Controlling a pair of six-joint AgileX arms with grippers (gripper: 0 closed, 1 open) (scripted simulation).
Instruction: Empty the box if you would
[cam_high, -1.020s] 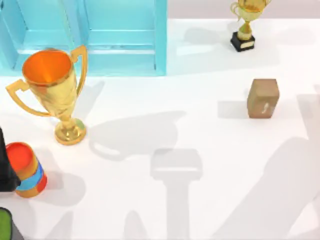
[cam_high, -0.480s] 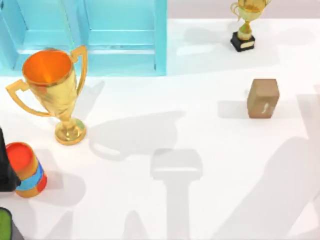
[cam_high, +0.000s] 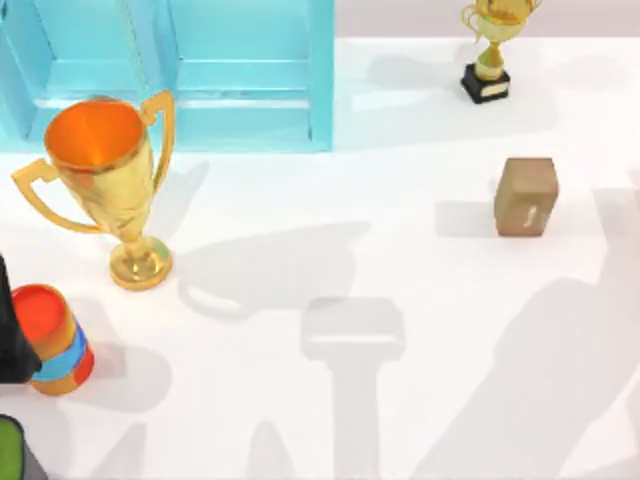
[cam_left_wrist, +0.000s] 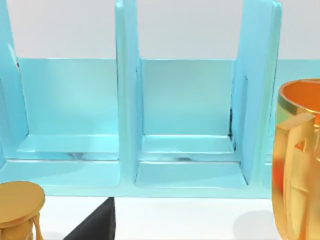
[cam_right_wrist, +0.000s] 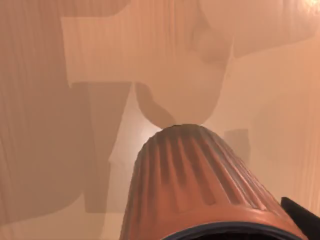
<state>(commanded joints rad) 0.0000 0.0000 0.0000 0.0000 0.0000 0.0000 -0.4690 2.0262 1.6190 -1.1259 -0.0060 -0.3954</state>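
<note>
Left arm (cam_high: 8, 325) sits at the table's left edge in the top view, a dark sliver poking in from the side. On its wrist camera, the left gripper (cam_left_wrist: 95, 227) shows as a black wedge, probably its housing. Right gripper (cam_right_wrist: 302, 216): one dark corner on its own wrist camera, angled down toward the surface.

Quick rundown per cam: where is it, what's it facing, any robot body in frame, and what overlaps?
Top view: above the table, looking down; dark arm part at the left edge.
Left wrist view: low, facing the blue rack; dark robot part at the frame edge.
Right wrist view: close over a ribbed orange container; dark corner piece.
Shared: top and left wrist views both show the blue rack and large gold trophy.
</note>
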